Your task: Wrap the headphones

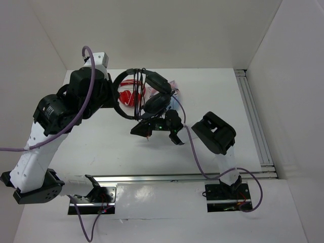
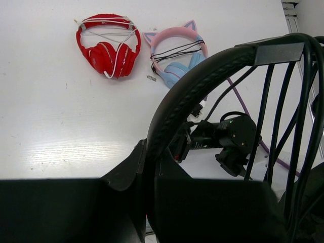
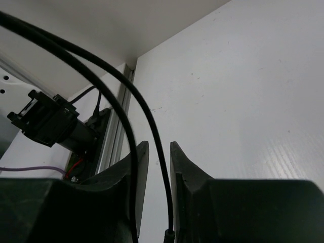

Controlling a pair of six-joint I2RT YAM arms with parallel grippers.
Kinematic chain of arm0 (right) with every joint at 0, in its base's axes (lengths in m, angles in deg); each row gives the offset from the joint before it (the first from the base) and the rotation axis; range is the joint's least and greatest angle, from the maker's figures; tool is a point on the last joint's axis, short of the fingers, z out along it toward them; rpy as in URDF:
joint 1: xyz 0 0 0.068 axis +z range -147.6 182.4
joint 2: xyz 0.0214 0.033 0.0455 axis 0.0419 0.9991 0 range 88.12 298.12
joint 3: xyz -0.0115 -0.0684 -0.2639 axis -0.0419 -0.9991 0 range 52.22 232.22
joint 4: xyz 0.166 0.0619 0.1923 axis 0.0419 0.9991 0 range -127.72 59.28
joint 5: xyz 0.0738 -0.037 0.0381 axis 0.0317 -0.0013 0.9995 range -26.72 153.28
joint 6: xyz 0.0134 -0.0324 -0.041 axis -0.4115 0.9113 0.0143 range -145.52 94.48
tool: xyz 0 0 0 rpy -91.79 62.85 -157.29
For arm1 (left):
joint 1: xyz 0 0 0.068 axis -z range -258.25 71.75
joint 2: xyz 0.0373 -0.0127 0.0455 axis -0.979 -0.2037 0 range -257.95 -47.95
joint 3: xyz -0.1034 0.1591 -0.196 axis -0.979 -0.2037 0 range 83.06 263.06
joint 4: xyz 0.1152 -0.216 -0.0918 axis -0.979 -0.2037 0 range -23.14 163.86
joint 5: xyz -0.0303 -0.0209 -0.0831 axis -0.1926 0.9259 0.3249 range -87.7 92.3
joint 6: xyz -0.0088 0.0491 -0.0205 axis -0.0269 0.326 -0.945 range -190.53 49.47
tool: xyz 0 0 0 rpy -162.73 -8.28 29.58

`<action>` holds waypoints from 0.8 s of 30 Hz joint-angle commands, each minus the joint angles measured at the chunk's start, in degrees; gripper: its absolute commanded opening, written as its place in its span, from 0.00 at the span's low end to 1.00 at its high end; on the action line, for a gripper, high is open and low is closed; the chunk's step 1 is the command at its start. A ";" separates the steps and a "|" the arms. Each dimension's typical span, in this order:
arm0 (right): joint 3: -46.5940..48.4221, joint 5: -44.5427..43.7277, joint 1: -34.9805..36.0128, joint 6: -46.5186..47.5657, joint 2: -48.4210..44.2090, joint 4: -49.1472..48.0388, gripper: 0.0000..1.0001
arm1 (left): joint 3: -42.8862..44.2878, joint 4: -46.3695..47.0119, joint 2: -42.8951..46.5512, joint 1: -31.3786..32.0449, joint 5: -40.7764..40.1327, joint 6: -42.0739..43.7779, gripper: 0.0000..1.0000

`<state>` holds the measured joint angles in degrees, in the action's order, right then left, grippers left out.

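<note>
headphones (image 1: 156,103) held by headband
left hand (image 2: 152,163) clenched on it; right hand (image 3: 159,147) released, slightly parted, cable (image 3: 124,121) loose between its fingers

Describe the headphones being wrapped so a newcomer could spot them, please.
Over the white table, find the left gripper clamped on a padded headband. That headset is the headphones: all black with thin black cable strung across it, unlike the red pair and the pink-and-blue cat-ear pair.
</note>
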<state>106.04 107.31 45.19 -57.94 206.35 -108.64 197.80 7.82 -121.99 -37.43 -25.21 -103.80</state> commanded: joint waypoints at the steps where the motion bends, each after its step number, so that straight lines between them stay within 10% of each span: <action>1: -1.00 0.27 -0.86 -0.62 0.24 -5.91 0.31 | 1.19 4.25 1.97 0.23 -2.19 -2.05 0.00; 3: -1.00 0.27 -0.86 -0.62 0.24 -6.42 0.20 | 0.66 4.25 1.97 0.23 -2.81 -2.05 0.00; 17: -2.76 0.27 -0.86 0.43 -0.37 -5.54 0.26 | 0.05 4.25 1.97 0.23 -5.19 -2.58 0.00; 24: -3.98 -1.49 0.19 1.14 -0.90 -4.15 0.00 | -1.10 4.25 1.97 0.23 -7.99 -4.34 0.00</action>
<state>103.16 107.05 44.66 -58.47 206.46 -110.08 196.75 7.88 -121.84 -37.43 -30.26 -105.12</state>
